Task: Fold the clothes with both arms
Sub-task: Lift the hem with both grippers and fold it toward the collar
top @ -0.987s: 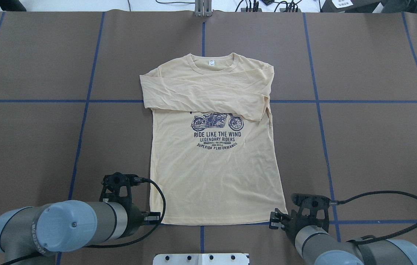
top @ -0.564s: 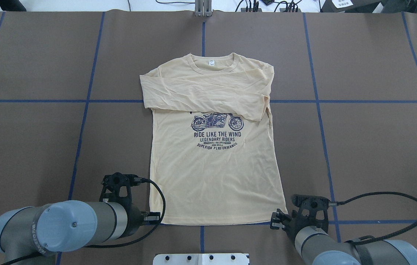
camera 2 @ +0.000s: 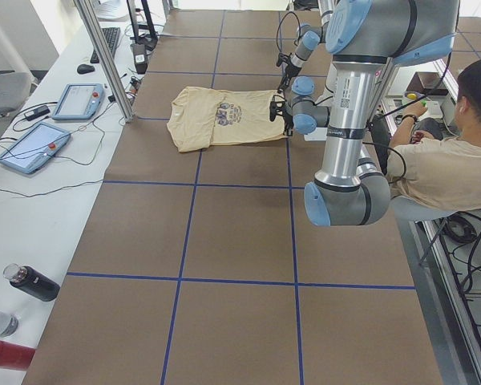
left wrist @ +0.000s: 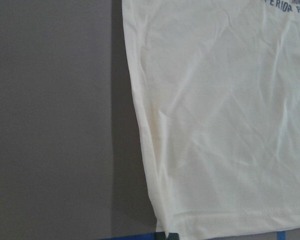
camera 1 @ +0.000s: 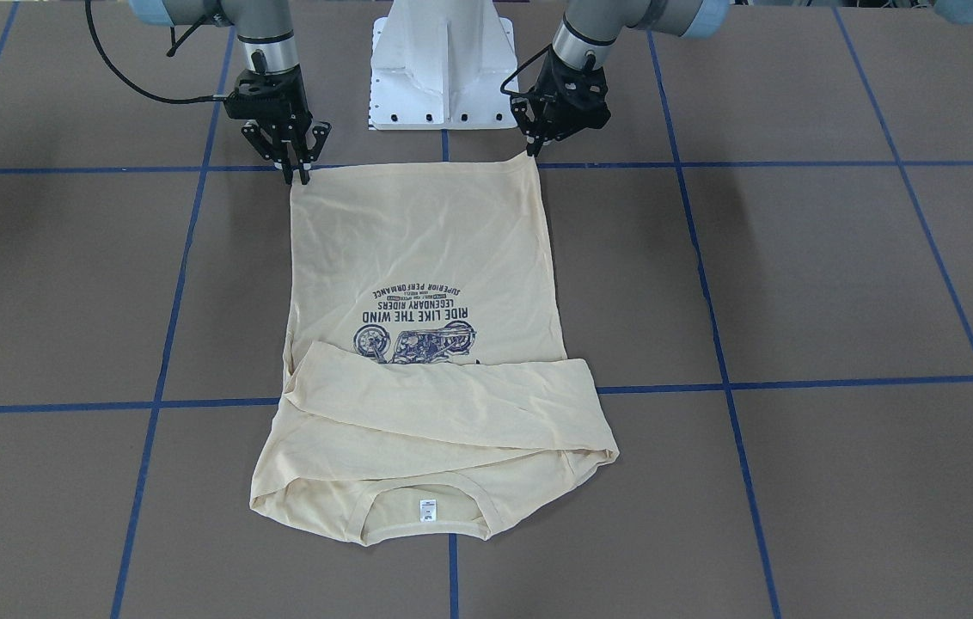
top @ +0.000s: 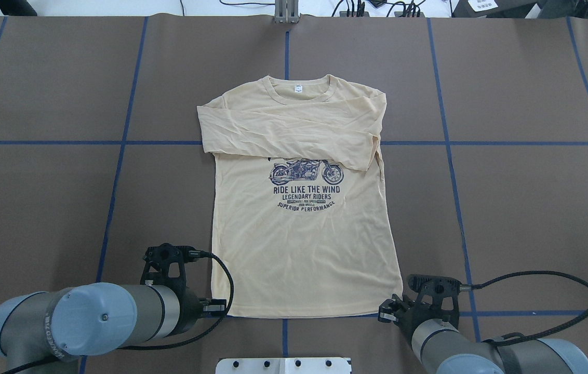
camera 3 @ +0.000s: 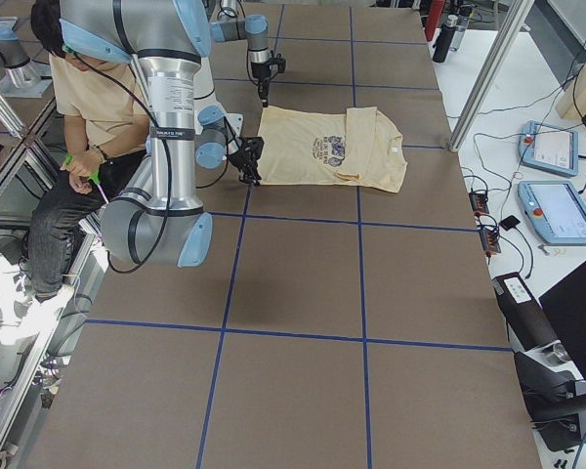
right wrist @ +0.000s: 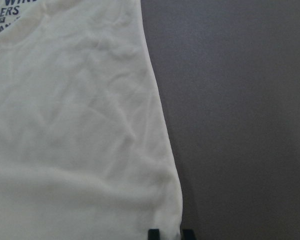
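The cream-yellow long-sleeved T-shirt point(top: 299, 249) lies flat, print up. Both sleeves are folded across its chest, the collar is at the far side and the hem is towards the robot. It also shows in the front-facing view point(camera 1: 418, 232). My left gripper point(top: 217, 307) is at the hem's left corner and looks shut on it point(camera 1: 531, 153). The left wrist view shows two dark tips point(left wrist: 172, 235) at the corner. My right gripper point(top: 388, 313) is low at the hem's right corner point(camera 1: 298, 176). Its jaws stand narrowly apart around the corner in the right wrist view point(right wrist: 171, 233).
The white pedestal base point(top: 283, 365) stands just behind the hem, between the arms. The brown table cover carries blue tape lines point(top: 122, 143). A seated operator point(camera 2: 441, 168) is beside the robot. Tablets point(camera 2: 28, 148) and bottles point(camera 2: 32, 282) lie on a side bench.
The right arm has come down a little, and its jaws have narrowed around the hem's right corner. The left arm and the shirt have not visibly moved.
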You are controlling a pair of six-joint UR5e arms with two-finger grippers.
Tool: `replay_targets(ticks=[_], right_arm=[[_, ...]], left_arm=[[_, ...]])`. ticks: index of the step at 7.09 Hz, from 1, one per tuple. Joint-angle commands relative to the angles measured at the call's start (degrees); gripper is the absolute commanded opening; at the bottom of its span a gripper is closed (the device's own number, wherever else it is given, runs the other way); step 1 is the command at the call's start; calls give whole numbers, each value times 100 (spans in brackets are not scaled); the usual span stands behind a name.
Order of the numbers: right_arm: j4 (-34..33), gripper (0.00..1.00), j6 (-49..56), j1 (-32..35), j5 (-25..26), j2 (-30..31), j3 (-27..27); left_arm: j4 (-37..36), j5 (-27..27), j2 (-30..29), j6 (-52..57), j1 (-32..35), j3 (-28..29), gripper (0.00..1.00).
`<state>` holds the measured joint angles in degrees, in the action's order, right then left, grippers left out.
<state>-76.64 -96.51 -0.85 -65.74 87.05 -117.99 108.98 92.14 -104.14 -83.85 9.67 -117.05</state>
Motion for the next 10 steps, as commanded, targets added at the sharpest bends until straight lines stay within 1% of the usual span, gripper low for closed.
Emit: replay_targets(ticks=[1,2,3,4,5,6,7,8,9,10], right_arm=[[0,0,0,15,43,-22,-31],[0,0,9,50,44,-22,-101],[-9,0,26,102,18,30,-398],[-35,0,79,190,-105,153,-844],[-514,0,79,321,-654,189,-1501],[-1214,0,88,366,-1216,180,-2248],[-1822,0,88,-69,-1370,180,-2995],[-2411,0,88,-569,-1371,172,-3663],[-2565,0,88,-687,-1371,137,-3870],[-2592,0,88,-453,-1354,102,-3829]], left_arm=[[0,-3,-1,0,0,-2,0],[0,-3,-1,0,9,-72,0],[-9,6,25,9,17,-272,0],[-26,154,78,18,35,-535,0],[-209,434,87,18,113,-930,0],[-542,741,148,9,140,-1447,0],[-893,840,436,-17,132,-2244,0],[-1288,1067,560,-44,-7,-2861,0],[-1457,1069,527,-148,-148,-3032,0],[-1468,1034,500,-149,-141,-2982,0]])
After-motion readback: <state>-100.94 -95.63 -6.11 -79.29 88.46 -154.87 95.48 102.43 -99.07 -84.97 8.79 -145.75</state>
